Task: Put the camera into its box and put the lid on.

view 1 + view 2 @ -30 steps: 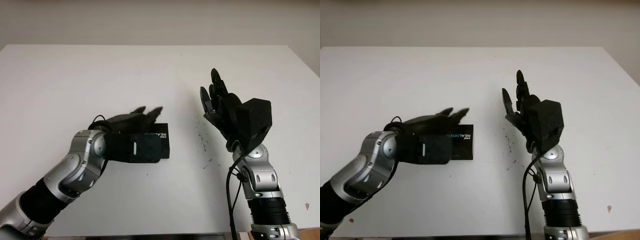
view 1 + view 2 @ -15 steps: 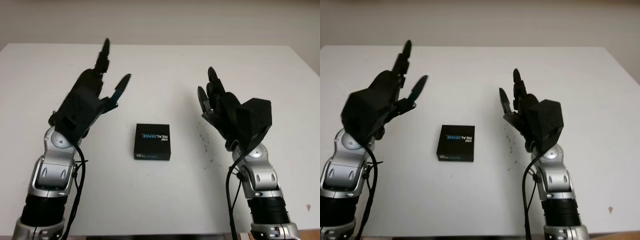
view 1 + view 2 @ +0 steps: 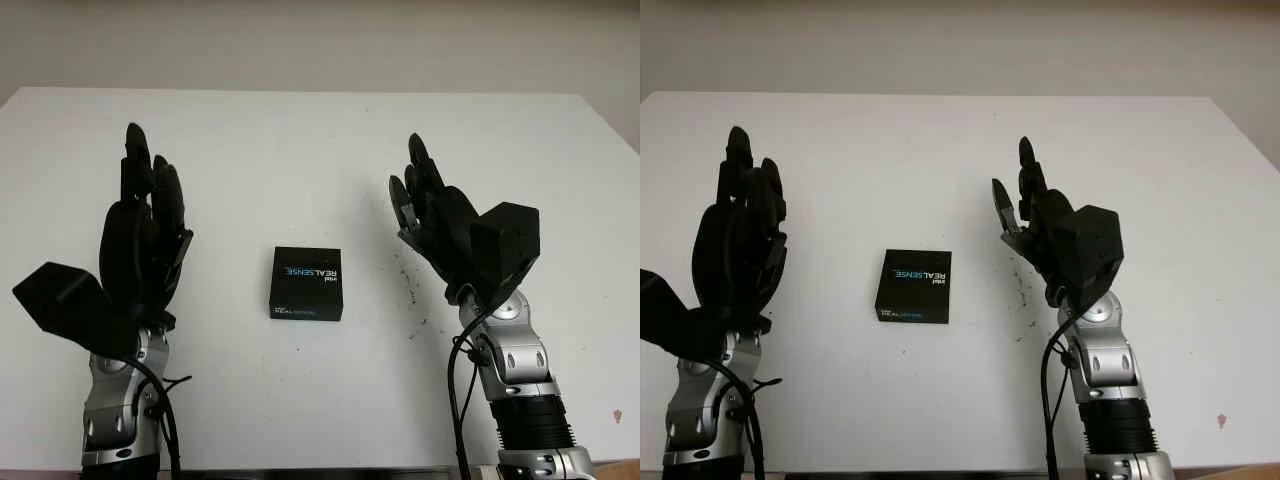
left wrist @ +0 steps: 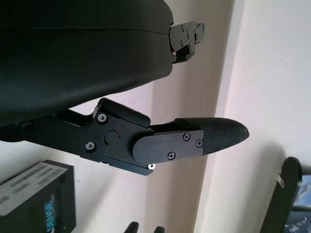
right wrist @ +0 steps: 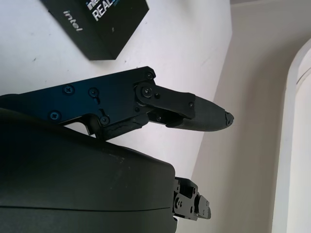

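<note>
The box sits shut at the centre of the white table, lid on, its printed top facing up, nothing touching it. The camera itself isn't to be seen, so I judge it is inside under that lid, though no view can confirm it.

Left hand is raised at nine o'clock from the box, well apart from it, palm toward the middle, fingers pointing up toward twelve o'clock. It is open and holds nothing. Over at three o'clock, the right hand mirrors it, lifted off the table, fingers up, open too and carrying nothing. In the right wrist view the box lies past one fingertip with plain table between them, and in the left wrist view a corner of the box sits clear of that hand's fingers as well.

Why this pose? With both hands held high and wide on either side, the box is left undisturbed and the head camera gets an open look at it. That reads to me as a finishing stance: the lid looks square on the box, with no gap showing from above, so the job seems done or very nearly so. If anything is left, it would be a check that the lid is fully seated.

A scatter of dark specks marks the table between the box and the right arm.
</note>
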### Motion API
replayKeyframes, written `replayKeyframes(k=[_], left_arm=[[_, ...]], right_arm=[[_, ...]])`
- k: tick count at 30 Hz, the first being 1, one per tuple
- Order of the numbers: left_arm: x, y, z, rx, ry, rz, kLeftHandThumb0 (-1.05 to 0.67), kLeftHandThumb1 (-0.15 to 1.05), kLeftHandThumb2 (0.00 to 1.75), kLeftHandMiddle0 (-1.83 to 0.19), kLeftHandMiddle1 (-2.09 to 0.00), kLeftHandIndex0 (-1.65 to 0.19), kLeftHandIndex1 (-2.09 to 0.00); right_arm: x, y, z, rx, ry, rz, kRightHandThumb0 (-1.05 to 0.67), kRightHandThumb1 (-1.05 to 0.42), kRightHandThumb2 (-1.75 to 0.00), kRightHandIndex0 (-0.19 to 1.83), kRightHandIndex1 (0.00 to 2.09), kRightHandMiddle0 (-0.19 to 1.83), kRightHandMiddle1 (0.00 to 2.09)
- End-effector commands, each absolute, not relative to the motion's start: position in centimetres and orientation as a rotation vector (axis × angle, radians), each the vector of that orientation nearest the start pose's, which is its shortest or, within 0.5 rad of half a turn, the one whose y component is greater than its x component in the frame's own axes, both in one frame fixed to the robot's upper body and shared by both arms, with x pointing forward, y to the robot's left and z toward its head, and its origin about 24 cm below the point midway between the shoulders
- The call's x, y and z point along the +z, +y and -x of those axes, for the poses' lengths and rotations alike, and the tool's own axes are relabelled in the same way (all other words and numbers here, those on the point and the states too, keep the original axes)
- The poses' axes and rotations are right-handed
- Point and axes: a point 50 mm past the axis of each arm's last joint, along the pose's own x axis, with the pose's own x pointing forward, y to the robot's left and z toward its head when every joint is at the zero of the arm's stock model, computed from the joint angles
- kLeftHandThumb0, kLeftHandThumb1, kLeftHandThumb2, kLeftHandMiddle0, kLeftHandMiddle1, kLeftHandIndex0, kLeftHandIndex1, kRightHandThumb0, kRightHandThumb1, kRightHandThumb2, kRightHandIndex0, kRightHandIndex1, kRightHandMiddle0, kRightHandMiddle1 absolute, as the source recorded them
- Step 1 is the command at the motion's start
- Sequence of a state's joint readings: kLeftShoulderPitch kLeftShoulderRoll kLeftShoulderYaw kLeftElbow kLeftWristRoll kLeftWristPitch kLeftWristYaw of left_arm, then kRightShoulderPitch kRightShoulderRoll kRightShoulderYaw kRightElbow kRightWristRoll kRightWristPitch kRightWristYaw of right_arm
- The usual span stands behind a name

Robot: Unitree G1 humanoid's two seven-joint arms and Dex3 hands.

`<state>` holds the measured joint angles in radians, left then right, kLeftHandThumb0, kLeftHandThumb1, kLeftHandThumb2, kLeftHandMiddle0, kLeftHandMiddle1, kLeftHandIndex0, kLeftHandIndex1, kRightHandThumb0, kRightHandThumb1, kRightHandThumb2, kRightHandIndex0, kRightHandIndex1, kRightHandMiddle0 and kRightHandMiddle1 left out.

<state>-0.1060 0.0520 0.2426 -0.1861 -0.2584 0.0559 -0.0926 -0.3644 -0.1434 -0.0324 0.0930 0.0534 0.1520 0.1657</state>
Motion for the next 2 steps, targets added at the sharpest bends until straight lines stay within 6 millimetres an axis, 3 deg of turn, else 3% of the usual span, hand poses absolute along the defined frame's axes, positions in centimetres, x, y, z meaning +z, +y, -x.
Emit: replayKeyframes(k=[1, 2], left_arm=[[10.88, 20.17, -25.99, 0.072, -0.286, 0.209, -0.75, 1.05, 0.56, 0.19, 0.0, 0.19, 0.0], [10.75, 20.03, -25.84, 0.072, -0.283, 0.217, -0.75, 1.05, 0.56, 0.19, 0.0, 0.19, 0.0]], right_arm=[[11.19, -14.81, -31.61, 0.213, -0.127, 0.073, -0.67, -1.05, -0.6, -0.19, 0.0, -0.19, 0.0], [11.15, -14.66, -31.55, 0.219, -0.127, 0.069, -0.67, -1.05, -0.6, -0.19, 0.0, -0.19, 0.0]])
